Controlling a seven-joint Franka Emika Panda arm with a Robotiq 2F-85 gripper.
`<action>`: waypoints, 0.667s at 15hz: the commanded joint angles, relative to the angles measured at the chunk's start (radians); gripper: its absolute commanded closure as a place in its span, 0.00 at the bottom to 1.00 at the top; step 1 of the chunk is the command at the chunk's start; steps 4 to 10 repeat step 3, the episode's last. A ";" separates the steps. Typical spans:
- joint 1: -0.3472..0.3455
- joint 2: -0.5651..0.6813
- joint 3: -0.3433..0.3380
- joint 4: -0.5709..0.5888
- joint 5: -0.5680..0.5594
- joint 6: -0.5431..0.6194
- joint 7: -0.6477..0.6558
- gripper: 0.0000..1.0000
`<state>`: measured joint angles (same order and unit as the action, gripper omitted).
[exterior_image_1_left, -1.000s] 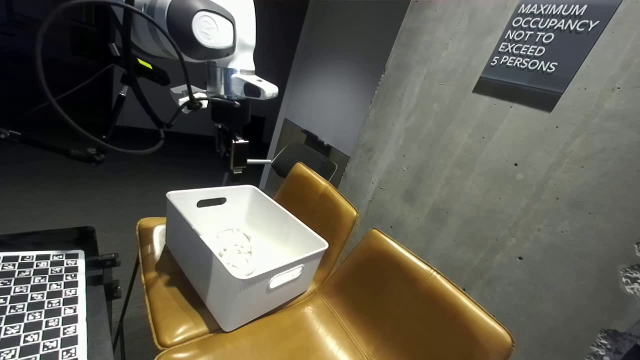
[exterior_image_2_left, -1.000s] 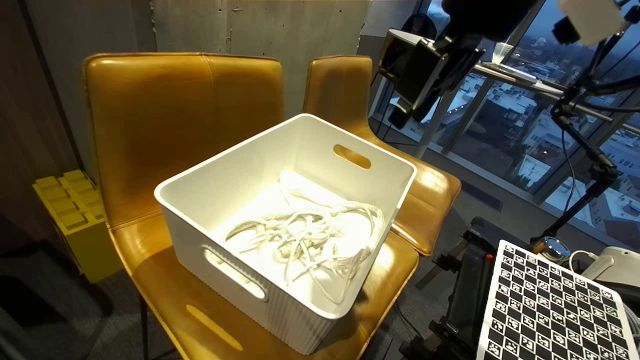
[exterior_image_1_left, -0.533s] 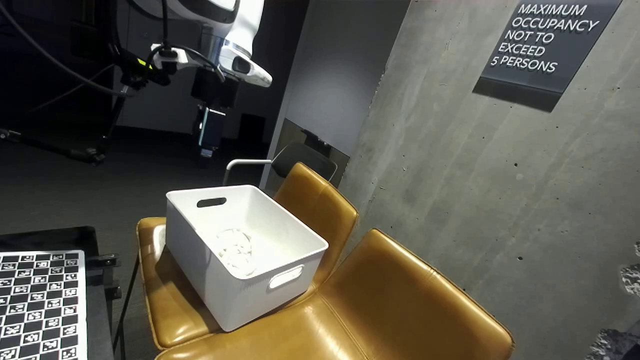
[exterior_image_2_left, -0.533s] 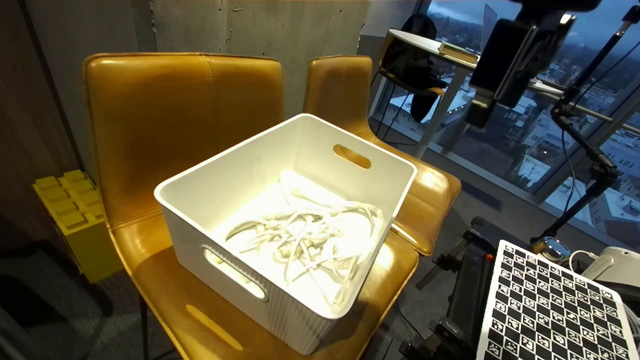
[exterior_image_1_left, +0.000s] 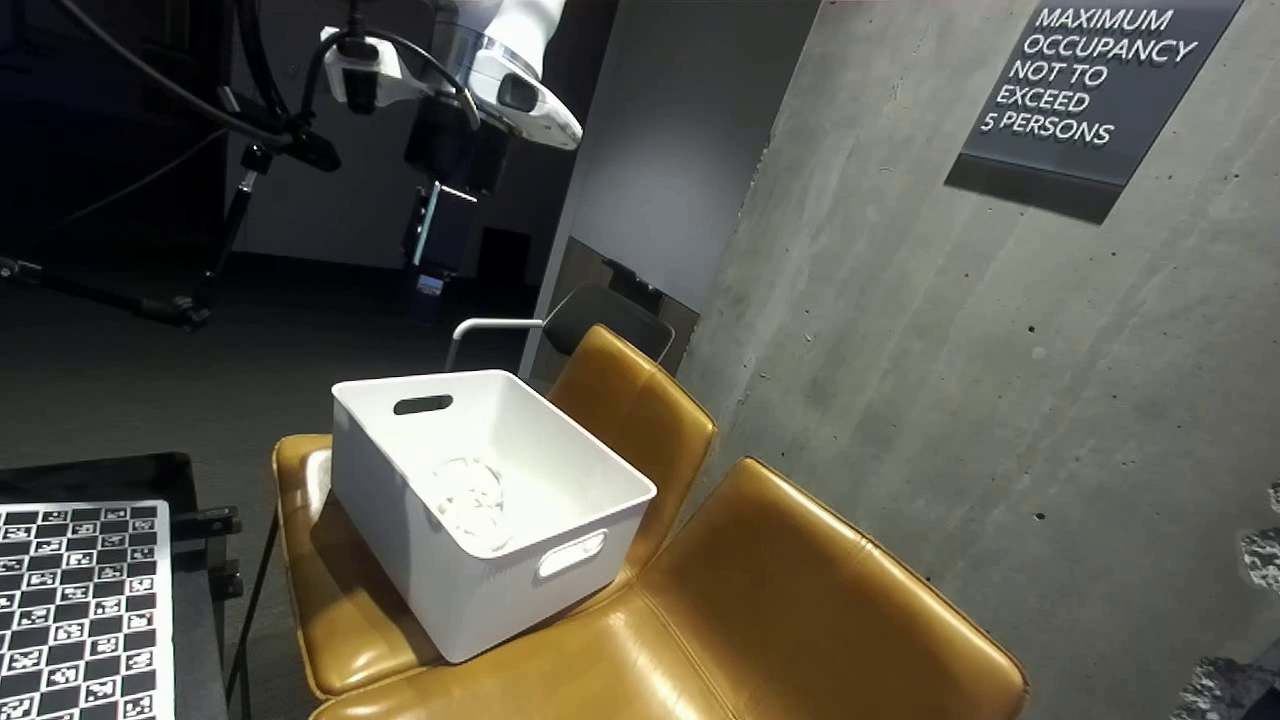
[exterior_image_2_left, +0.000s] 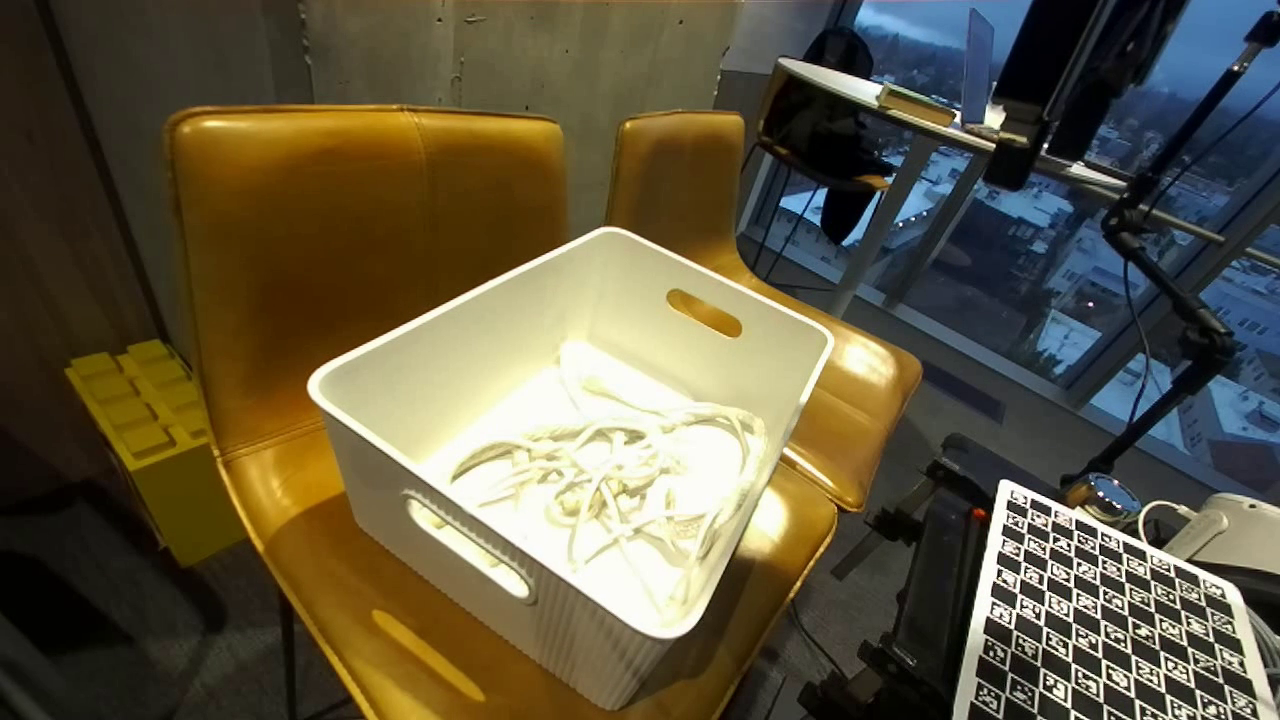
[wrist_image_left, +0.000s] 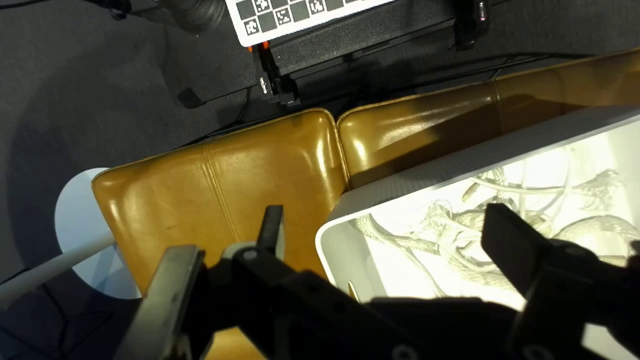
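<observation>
1. The pincer (wrist_image_left: 386, 227) is open: in the lower part of the wrist view its two fingers (wrist_image_left: 507, 240) stand wide from each other, and I see nothing held between them. In both exterior views it hangs higher than the white bin (wrist_image_left: 450, 167) and well apart from it; in an exterior view the top edge of the frame cuts it, at the upper right.

2. The bin is the nearest thing. It fills the right side of the wrist view, and the finger at the right of that frame hides a part of it.

3. Inside the bin, near the centre of an exterior frame, lie pale cords (exterior_image_2_left: 605, 470) in a tangle. The strong light bleaches them, so single strands are difficult to tell.

4. For good work here, I judge that any approach should be straight down, with both fingers inside the walls and away from the rim. Soft cords may slip; a low pinch across several strands seems surer than one loose loop.

5. The bin stands on a tan chair (exterior_image_2_left: 370, 260). The seat looks smooth, so a push on the bin could make it slide.

6. Farther out, a patterned board (exterior_image_2_left: 1110, 610) is at the lower right of an exterior frame, and a yellow box (exterior_image_2_left: 165, 440) at the left.
</observation>
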<state>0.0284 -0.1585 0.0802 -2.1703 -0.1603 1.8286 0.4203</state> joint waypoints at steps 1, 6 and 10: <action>-0.001 0.000 0.002 0.002 0.000 -0.002 -0.001 0.00; -0.001 0.000 0.002 0.002 0.000 -0.002 -0.001 0.00; -0.001 0.000 0.002 0.002 0.000 -0.002 -0.001 0.00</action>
